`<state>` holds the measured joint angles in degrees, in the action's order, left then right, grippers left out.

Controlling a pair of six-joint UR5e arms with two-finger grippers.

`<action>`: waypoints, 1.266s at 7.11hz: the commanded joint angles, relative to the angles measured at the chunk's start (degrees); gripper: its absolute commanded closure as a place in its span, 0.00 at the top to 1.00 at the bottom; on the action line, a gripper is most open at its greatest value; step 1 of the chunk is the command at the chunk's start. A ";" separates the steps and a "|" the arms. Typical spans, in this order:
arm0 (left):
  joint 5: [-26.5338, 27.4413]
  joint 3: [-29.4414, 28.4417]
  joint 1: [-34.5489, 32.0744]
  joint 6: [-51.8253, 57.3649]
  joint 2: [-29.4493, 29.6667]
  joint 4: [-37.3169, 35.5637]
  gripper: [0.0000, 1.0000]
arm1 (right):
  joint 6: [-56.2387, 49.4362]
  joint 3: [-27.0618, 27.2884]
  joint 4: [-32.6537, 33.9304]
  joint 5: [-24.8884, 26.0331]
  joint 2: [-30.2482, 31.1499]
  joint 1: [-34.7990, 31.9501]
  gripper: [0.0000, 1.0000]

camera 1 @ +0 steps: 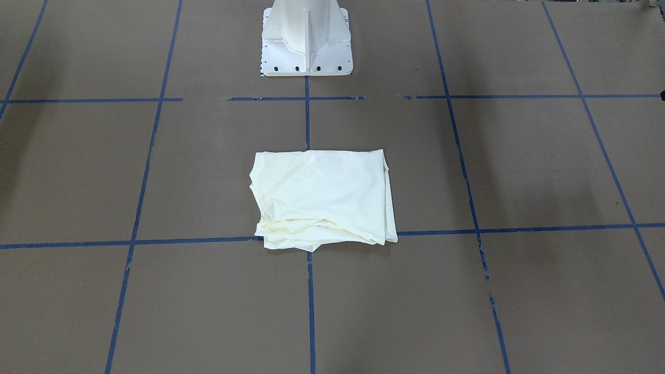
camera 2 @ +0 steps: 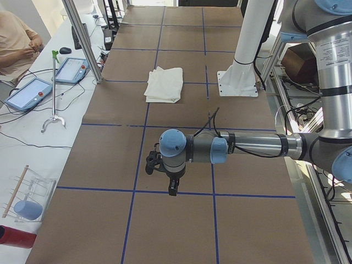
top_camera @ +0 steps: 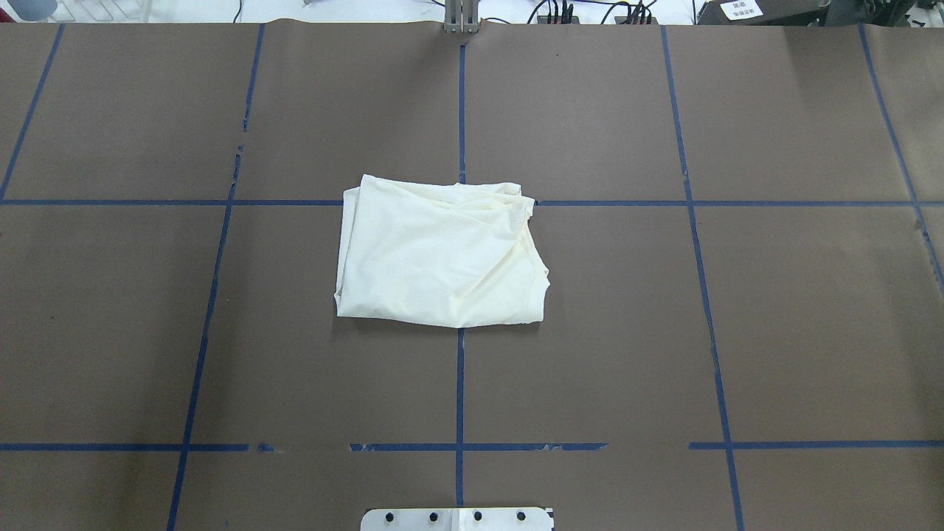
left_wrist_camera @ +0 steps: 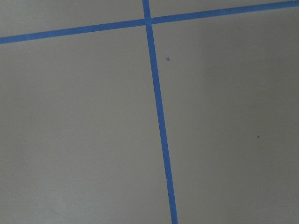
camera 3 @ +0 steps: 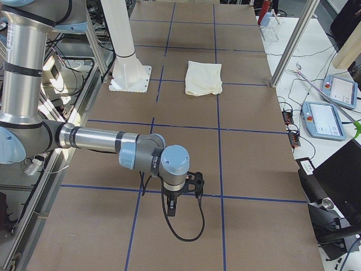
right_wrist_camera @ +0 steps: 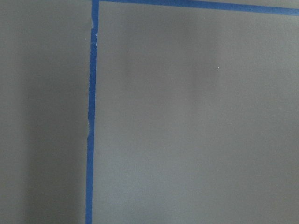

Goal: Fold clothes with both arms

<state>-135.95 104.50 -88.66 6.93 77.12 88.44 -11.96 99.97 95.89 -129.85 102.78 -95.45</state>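
1. Desk: brown paper surface, ruled into squares by blue tape.
2. Left arm: grey and silver, reaching out level over its own end of the desk, well apart from the garment.
3. Right arm: the mirror posture over the opposite end, also well apart from it.
4. Pedestal: white, at the robot's edge of the desk, on the centre tape line.
5. Shirt: cream, plain side up, folded into a compact rectangle at desk centre, straight out from the pedestal. Its long axis runs across the desk from one arm's side to the other. The stacked loose edges face the operators' side and the smoother fold faces the robot. By judgement the folding looks largely done.
6. Left claw: hangs pointing down above bare paper. Whether it is released or clenched cannot be told; the wrist view shows only paper and tape.
7. Right claw: same attitude; this one is open. The shirt lies inward from both claws, toward desk centre, and neither is plainly nearer.
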 commanded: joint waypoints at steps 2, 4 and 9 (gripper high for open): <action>1.30 1.49 -0.02 0.19 0.58 0.15 1.00 | 0.00 0.13 -0.09 -0.05 -0.22 0.00 1.00; 1.39 1.84 -0.02 0.37 0.75 0.33 1.00 | 0.00 0.13 -0.09 -0.05 -0.22 0.00 1.00; 1.39 2.46 -0.02 0.28 0.49 0.24 1.00 | 0.00 0.13 -0.09 0.04 -0.30 0.00 1.00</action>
<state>-134.56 106.93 -88.68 7.24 77.67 88.68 -11.95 100.11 95.80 -129.82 102.48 -95.45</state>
